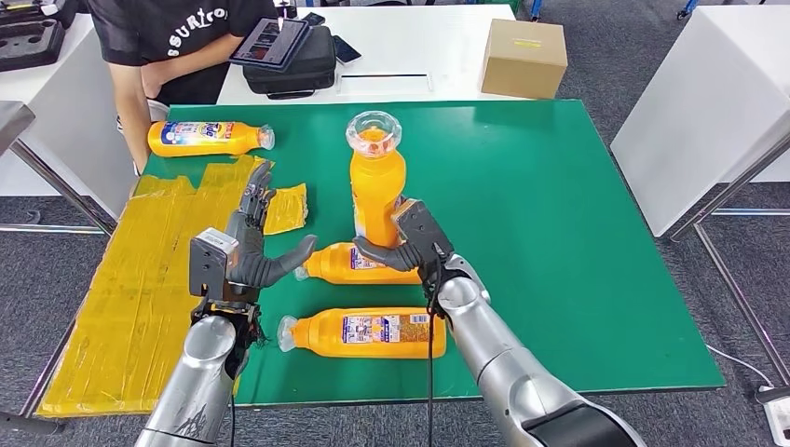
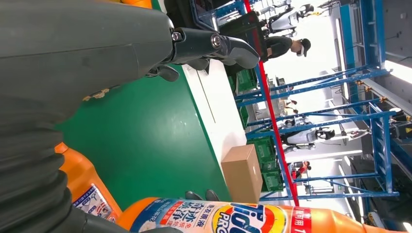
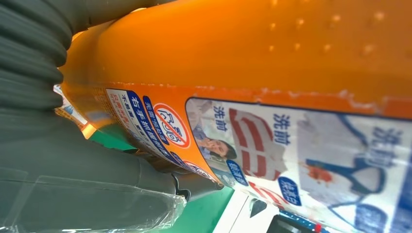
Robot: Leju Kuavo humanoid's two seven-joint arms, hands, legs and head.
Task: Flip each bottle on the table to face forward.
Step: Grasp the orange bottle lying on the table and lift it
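Right hand (image 1: 415, 244) | fingers grip upright orange plastic bottle (image 1: 376, 186), so you can turn its label | left hand (image 1: 250, 250) spread, holding nothing

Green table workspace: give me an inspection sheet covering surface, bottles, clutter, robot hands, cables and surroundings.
Surface: green table, with yellow tape patches on its left part.
Job's things: four orange bottles. The upright bottle is held above the table; the far-left bottle, middle bottle and near bottle lie on their sides.
Clutter: nothing seen beyond the tape.
Robot hands: right robot hand grips the upright bottle low on its body; left robot hand is open, holding nothing, above the tape.
Cables: a black cable runs along the right arm.
Surroundings: white table behind with cardboard box, black bag and tablet; a person stands at the far left.
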